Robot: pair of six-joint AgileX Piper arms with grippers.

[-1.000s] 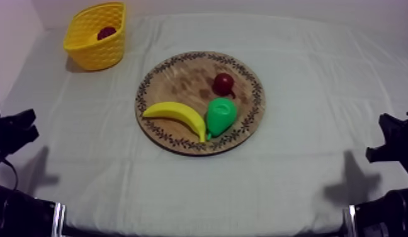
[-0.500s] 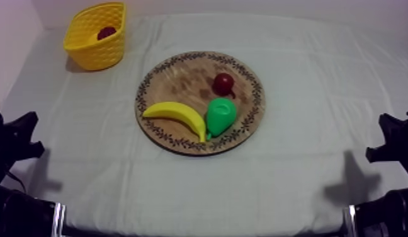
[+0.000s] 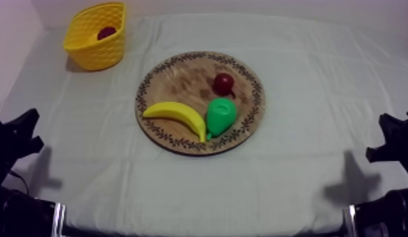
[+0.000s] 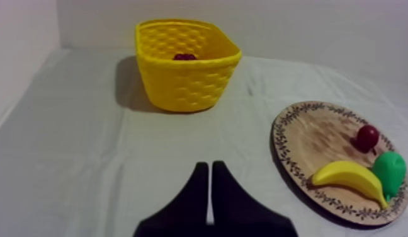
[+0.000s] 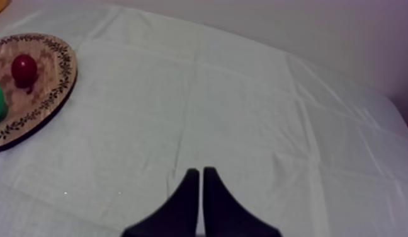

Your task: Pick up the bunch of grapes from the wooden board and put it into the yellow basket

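We note the table (image 3: 307,75), with the wooden board (image 3: 181,74) at its centre and the yellow basket (image 3: 87,55) at the board's 10 o'clock. The left gripper (image 4: 206,166) and right gripper (image 5: 198,170) are each closed, fingers together, holding nothing. On the board we find the banana (image 3: 175,113) at 8 o'clock, the pear (image 3: 220,115) at 5 and the small red fruit (image 3: 223,82) at 1. The bunch of grapes (image 3: 106,32) lies inside the basket.

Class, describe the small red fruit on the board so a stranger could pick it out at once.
In the middle of the table lies a round wooden board with a patterned rim. On its far side, just behind the green pear, sits the small red fruit. There it alone is round and red; the banana is long and yellow.
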